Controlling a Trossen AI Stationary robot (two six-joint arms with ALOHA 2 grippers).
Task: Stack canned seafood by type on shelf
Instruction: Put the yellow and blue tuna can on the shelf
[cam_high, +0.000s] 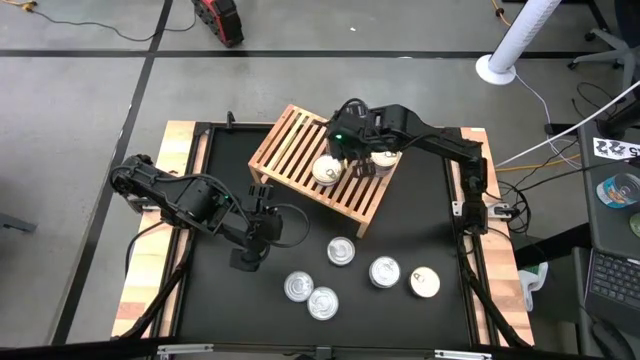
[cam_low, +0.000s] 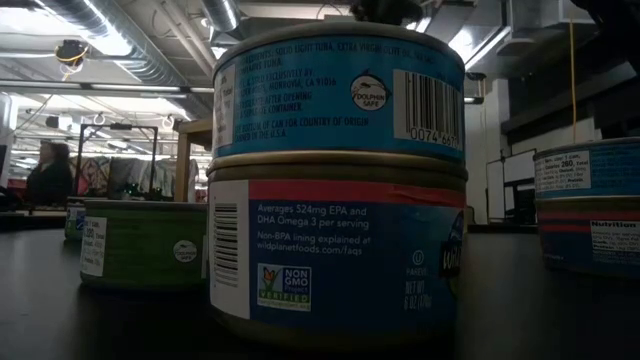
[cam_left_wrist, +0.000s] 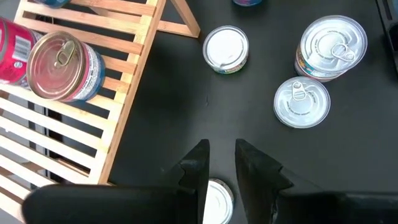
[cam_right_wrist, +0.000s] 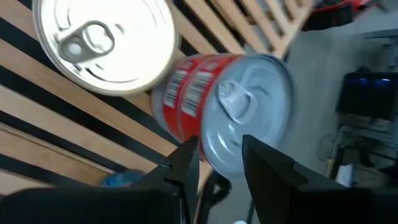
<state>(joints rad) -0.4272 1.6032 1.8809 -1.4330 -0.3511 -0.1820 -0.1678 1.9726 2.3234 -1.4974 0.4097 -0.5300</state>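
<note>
red tins (cam_right_wrist: 208, 102): two stacked on the wooden shelf (cam_high: 290, 150), beside a pale-lid tin (cam_right_wrist: 106, 46)
loose tins (cam_high: 340, 251): on the black table
right gripper (cam_right_wrist: 221, 155): slightly parted over the red stack, gripping nothing
left gripper (cam_left_wrist: 221, 165): narrowly open, empty, above a table tin
handling: probably rigid, hefty, slick; pinch the side walls

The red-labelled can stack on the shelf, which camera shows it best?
The right wrist view: the red-labelled stack fills the frame just past the right gripper, showing barcodes and a pull-tab lid, on the shelf. The high view has it hidden under the right gripper; the left wrist view catches a red edge; the low view shows none.
</note>
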